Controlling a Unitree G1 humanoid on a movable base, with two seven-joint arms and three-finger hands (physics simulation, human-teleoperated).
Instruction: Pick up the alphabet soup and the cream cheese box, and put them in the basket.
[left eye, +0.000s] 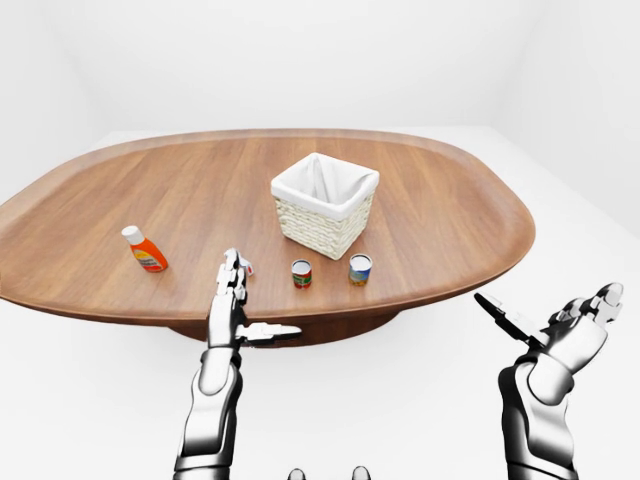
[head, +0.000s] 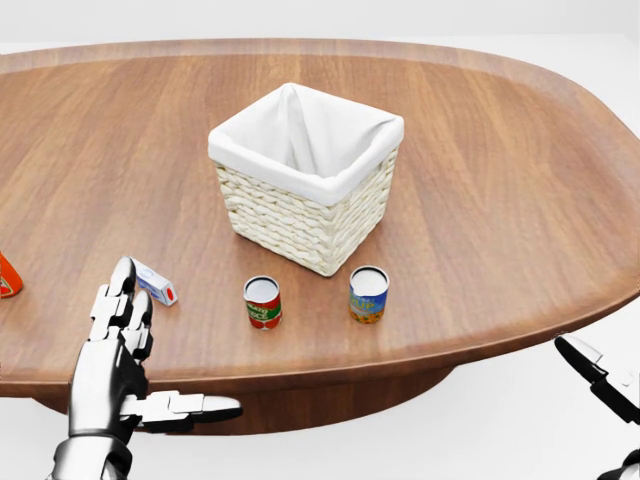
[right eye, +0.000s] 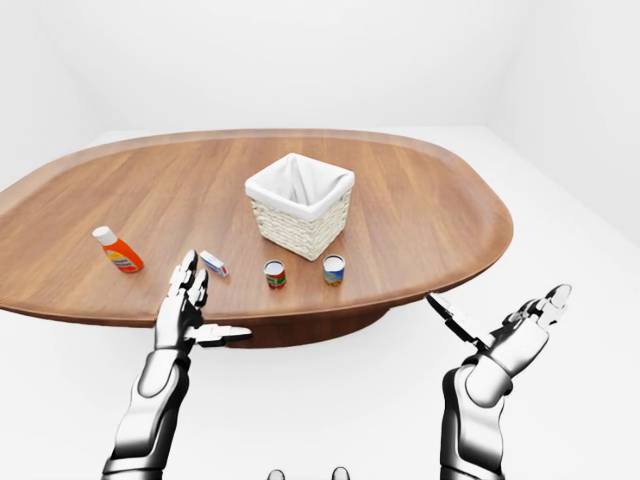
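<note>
The white-lined wicker basket (head: 300, 215) stands in the middle of the oval wooden table (head: 500, 180). Below it in the head view stand two small cans: a blue and orange alphabet soup can (head: 368, 293) and a red one (head: 263, 302). The small white cream cheese box (head: 155, 282) lies to the left of the red can. My left hand (head: 135, 345) is open, with its fingertips just left of the box and not touching it. My right hand (left eye: 548, 315) is open and empty, off the table's edge at the lower right.
An orange bottle with a white cap (left eye: 146, 250) lies at the table's left side. The table's near edge (head: 330, 370) runs just past my left hand. White floor and walls surround the table.
</note>
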